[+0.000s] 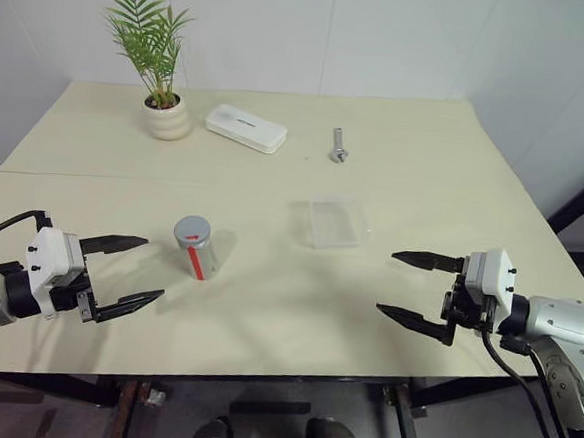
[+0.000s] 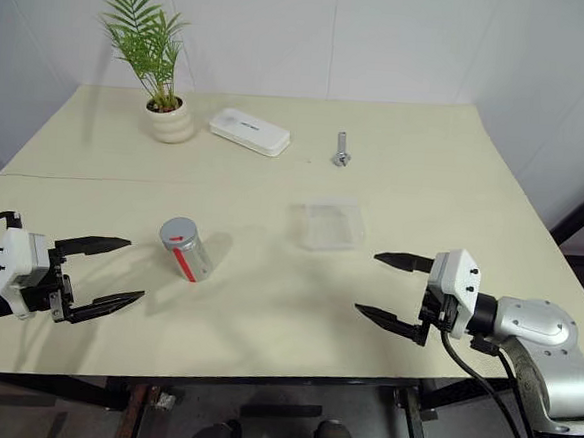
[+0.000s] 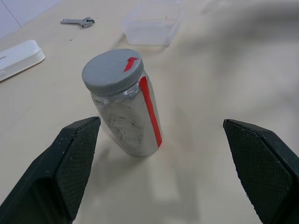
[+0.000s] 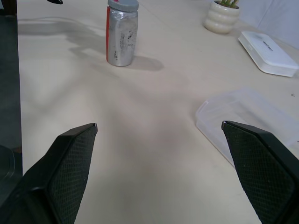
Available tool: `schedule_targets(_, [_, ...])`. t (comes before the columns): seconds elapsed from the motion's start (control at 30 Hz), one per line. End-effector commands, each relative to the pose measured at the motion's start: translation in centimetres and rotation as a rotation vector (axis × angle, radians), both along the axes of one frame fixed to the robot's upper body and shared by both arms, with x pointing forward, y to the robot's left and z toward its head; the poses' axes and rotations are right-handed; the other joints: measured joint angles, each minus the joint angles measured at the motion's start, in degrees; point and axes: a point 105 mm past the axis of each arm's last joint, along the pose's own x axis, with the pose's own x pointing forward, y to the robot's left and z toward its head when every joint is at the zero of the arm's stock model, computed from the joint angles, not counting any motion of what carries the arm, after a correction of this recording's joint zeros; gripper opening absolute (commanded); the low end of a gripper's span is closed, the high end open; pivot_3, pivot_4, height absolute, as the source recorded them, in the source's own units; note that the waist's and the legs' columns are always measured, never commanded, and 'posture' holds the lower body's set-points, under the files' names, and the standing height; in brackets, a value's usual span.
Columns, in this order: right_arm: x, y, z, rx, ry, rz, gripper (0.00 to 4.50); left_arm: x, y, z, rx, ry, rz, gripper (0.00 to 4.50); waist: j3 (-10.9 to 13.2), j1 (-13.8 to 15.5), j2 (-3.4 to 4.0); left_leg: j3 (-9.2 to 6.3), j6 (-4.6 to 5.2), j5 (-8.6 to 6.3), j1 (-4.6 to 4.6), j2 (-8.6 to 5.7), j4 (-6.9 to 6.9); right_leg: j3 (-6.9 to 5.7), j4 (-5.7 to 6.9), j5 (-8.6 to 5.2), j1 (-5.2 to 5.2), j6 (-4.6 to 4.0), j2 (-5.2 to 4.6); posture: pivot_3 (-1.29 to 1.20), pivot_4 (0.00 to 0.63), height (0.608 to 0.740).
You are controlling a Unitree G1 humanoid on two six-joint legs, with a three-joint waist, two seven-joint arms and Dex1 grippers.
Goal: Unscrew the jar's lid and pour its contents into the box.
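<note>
Two tools hover wide apart above the cream desk (image 1: pixel 265 317), both spread and empty. Head views: the left tool (image 1: pixel 123 272) sits just beside the jar (image 1: pixel 198 256), which stands upright on the desk with its grey lid (image 1: pixel 192 232) screwed on; the right tool (image 1: pixel 419 288) waits near the front edge, well apart from the jar. The clear box (image 1: pixel 334 223) lies between the two, further back. A plant pot (image 1: pixel 166 118), a white case (image 1: pixel 245 128) and a silver wrench (image 1: pixel 338 145) rest along the far side.

Left wrist view: the jar (image 3: pixel 131 121) stands between the open fingers (image 3: pixel 70 163), not yet touched; the red stripe (image 3: pixel 150 112) runs down its side, and a red mark (image 3: pixel 131 63) sits on the lid (image 3: pixel 112 71). The contents cannot be made out through the smudged wall.

Right wrist view: the jar (image 4: pixel 121 37) is far ahead, the box (image 4: pixel 243 116) near one fingertip (image 4: pixel 254 158).

Judgement: the step in hand is the first grasp. It should go best if the left tool closes low on the jar's body, leaving the lid free, so the right tool can then take the lid squarely from above and turn it.
</note>
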Motion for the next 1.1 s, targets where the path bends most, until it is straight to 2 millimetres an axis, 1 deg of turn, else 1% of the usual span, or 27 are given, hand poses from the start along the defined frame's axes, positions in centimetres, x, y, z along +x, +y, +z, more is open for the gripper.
schedule_targets(0.03, [0.3,0.8,1.0,0.023,-0.045,0.027,4.49,-0.7,-0.1,1.1,-0.003,-0.049,0.011,4.50,0.00,-0.08,-0.01,0.02,0.00,0.00,0.00,0.00,0.01,0.02,-0.01,0.00,0.00,0.00,0.00,0.00,0.150,0.740])
schedule_targets(0.13, [1.4,1.4,1.0,0.038,-0.054,0.039,4.49,-1.2,0.2,0.0,-0.008,-0.055,0.084,4.50,-0.01,-0.39,-0.04,0.17,0.02,-0.01,0.06,0.01,0.01,0.18,-0.04,0.01,-0.01,0.02,0.00,0.00,0.150,0.740])
schedule_targets(0.2, [1.9,2.2,1.5,0.060,-0.062,0.072,4.49,-1.3,-0.1,-0.4,-0.071,-0.078,0.184,4.50,-0.01,-0.21,-0.05,0.19,0.05,-0.03,0.05,0.01,0.01,0.20,-0.07,0.01,-0.03,0.02,-0.01,0.00,0.150,0.740])
schedule_targets(0.27, [2.4,3.4,2.3,0.086,-0.077,0.117,4.49,-1.3,-1.0,-1.3,-0.114,-0.098,0.294,4.50,-0.01,-0.20,-0.05,0.23,0.09,-0.07,0.04,0.01,0.02,0.27,-0.08,0.02,-0.04,0.03,-0.01,0.00,0.150,0.740])
schedule_targets(0.37, [2.4,5.1,3.0,0.109,-0.099,0.189,4.49,-1.2,-1.7,-2.0,-0.203,-0.135,0.467,4.50,-0.03,0.10,-0.16,0.29,0.14,-0.10,0.03,0.00,0.08,0.37,-0.05,0.11,-0.04,0.20,0.02,0.00,0.150,0.740])
schedule_targets(0.4, [2.5,5.7,3.3,0.114,-0.108,0.216,4.49,-1.2,-2.3,-2.5,-0.220,-0.137,0.511,4.50,-0.06,0.22,-0.21,0.29,0.14,-0.10,0.04,0.00,0.09,0.38,-0.03,0.12,-0.05,0.22,0.04,0.00,0.150,0.740])
schedule_targets(0.5, [2.5,6.8,4.3,0.126,-0.129,0.273,4.49,-1.1,-3.9,-3.3,-0.288,-0.146,0.583,4.50,-0.08,0.42,-0.24,0.27,0.14,-0.10,0.03,0.00,0.16,0.40,-0.02,0.14,-0.04,0.25,0.06,0.00,0.150,0.740])
schedule_targets(0.57, [2.7,7.2,4.7,0.126,-0.140,0.297,4.49,-0.6,-4.3,-3.8,-0.316,-0.147,0.644,4.50,-0.08,0.39,-0.27,0.34,0.15,-0.11,0.02,-0.04,0.25,0.49,-0.05,0.16,-0.03,0.29,0.05,0.00,0.150,0.740])
schedule_targets(0.63, [2.8,7.6,4.8,0.115,-0.146,0.319,4.49,-0.1,-4.4,-4.5,-0.329,-0.145,0.686,4.50,-0.13,0.30,-0.36,0.35,0.15,-0.11,0.02,-0.03,0.33,0.51,-0.07,0.17,-0.02,0.29,0.06,0.00,0.150,0.740])
schedule_targets(0.73, [2.7,8.0,5.3,0.104,-0.147,0.358,4.49,1.0,-4.7,-4.9,-0.334,-0.169,0.748,4.50,-0.13,0.25,-0.36,0.38,0.17,-0.11,0.03,-0.03,0.40,0.56,-0.07,0.17,-0.01,0.28,0.07,0.00,0.150,0.740])
schedule_targets(0.83, [2.3,8.5,5.3,0.100,-0.143,0.378,4.49,2.2,-5.7,-5.3,-0.329,-0.185,0.738,4.50,-0.14,0.24,-0.37,0.39,0.19,-0.12,0.02,-0.03,0.46,0.60,-0.07,0.18,0.00,0.29,0.08,0.00,0.150,0.740])
schedule_targets(0.97, [2.0,9.0,5.2,0.106,-0.142,0.386,4.49,4.0,-6.1,-5.1,-0.355,-0.214,0.742,4.50,-0.14,0.23,-0.37,0.46,0.23,-0.16,0.01,-0.03,0.46,0.65,-0.08,0.18,-0.02,0.29,0.08,0.00,0.150,0.740])
schedule_targets(1.1, [1.6,9.4,5.4,0.120,-0.148,0.388,4.49,5.0,-6.5,-4.9,-0.361,-0.225,0.729,4.50,-0.14,0.26,-0.37,0.47,0.24,-0.21,0.01,-0.03,0.46,0.66,-0.07,0.21,-0.03,0.34,0.09,0.00,0.150,0.740])
